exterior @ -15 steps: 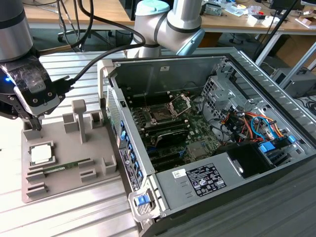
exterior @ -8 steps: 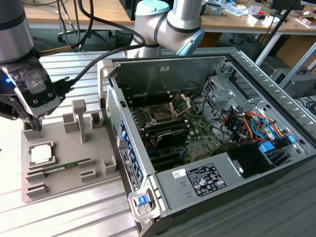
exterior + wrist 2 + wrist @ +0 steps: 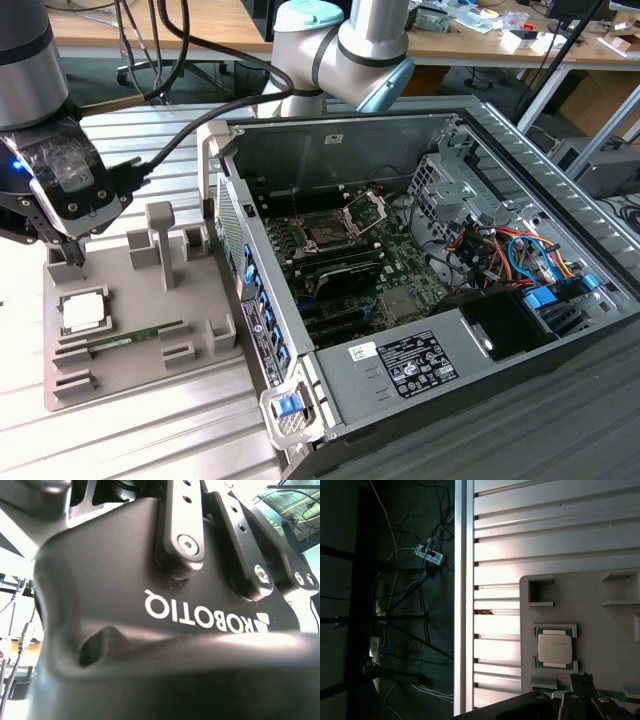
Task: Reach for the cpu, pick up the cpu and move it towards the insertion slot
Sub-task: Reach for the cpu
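**Thin chip in its nest, gripper hanging above**

Plainly, the small flat square cpu with its pale silvery metal top [image 3: 82, 312] lies level in a recess of the grey plastic fixture tray [image 3: 150, 300], toward the exterior view's lower left. The black gripper [image 3: 72, 250] hangs above the tray's far edge, near the chip but apart from it and holding nothing. It is fully closed.

The chip looks light, stiff and thin. Its smooth lid is probably slippery and its underside is likely delicate, so it wants a gentle, level pinch. In the first wrist view, raised grey lips hug two opposite sides of the cpu [image 3: 555, 648], so the two free edges seem the place to take hold.

The long thin green memory stick [image 3: 135, 338] lies just beside the chip. Upright grey posts [image 3: 160, 238] and the open computer case's near wall [image 3: 245, 270] stand between it and the square dark insertion slot [image 3: 325, 235] at the exterior view's centre, where the silver retention frame [image 3: 365, 212] seems lifted.
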